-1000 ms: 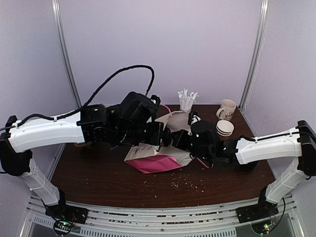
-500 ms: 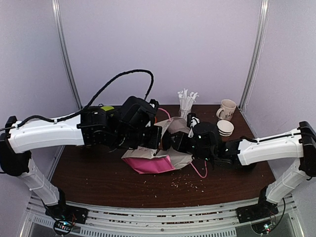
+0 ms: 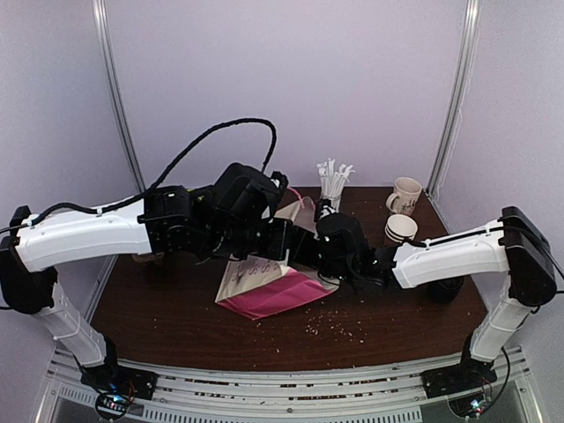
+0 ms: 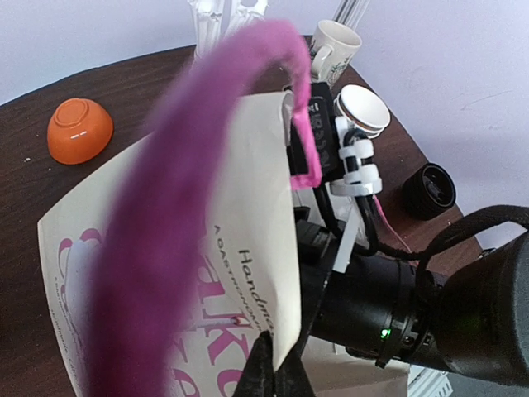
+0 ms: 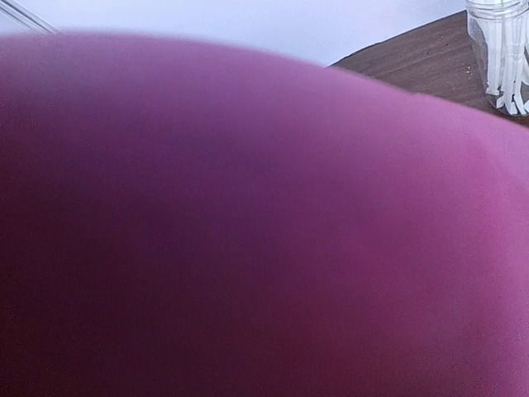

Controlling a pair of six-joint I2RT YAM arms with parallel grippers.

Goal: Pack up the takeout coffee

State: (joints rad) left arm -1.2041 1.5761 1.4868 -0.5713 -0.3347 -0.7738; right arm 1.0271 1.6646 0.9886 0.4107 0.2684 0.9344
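Cup (image 3: 401, 229): white, stacked, open top. Stands at back right of dark wood desk (image 3: 176, 317), just before mug (image 3: 406, 194); neither end effector holds it.
Left end effector (image 4: 271, 364): pinched together on edge of cream printed paper bag (image 4: 207, 240).
Right end effector (image 4: 317, 103): beside bag's fuzzy pink cord handle (image 4: 248, 74); apart or together, cannot tell.
Right wrist view: mostly blurred magenta, plus clear jar (image 5: 499, 54) of white sticks.
Left wrist view alone shows glossy orange bowl (image 4: 79, 131); also round black lids (image 4: 428, 188).
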